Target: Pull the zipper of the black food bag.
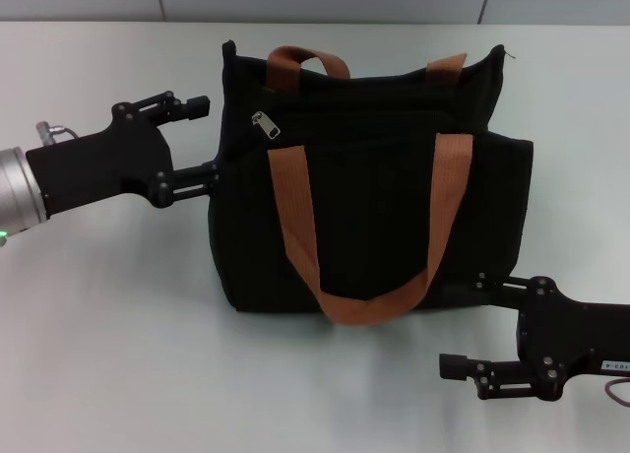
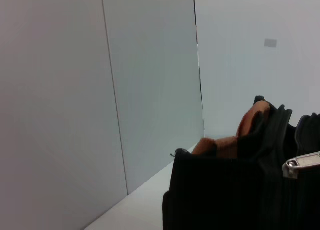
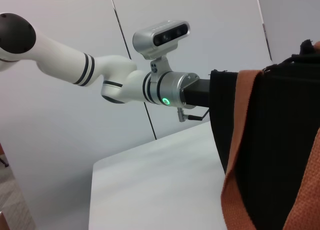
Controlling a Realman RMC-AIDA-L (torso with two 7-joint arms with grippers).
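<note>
The black food bag [image 1: 374, 207] stands in the middle of the white table, one of its two orange-brown strap handles [image 1: 295, 217] hanging down its front. The silver zipper pull [image 1: 266, 125] lies near the bag's top left; it also shows in the left wrist view [image 2: 302, 163], with the bag [image 2: 225, 200] just beside it. My left gripper [image 1: 202, 140] is open at the bag's left edge, level with the zipper, its lower finger touching the fabric. My right gripper [image 1: 474, 325] is open at the bag's lower right corner. The right wrist view shows the bag [image 3: 280, 130] close up.
The white table [image 1: 118, 355] runs out on all sides of the bag, with a grey wall behind. The right wrist view shows my left arm [image 3: 125, 82] reaching the bag's far side, with a strap [image 3: 240, 165] in front.
</note>
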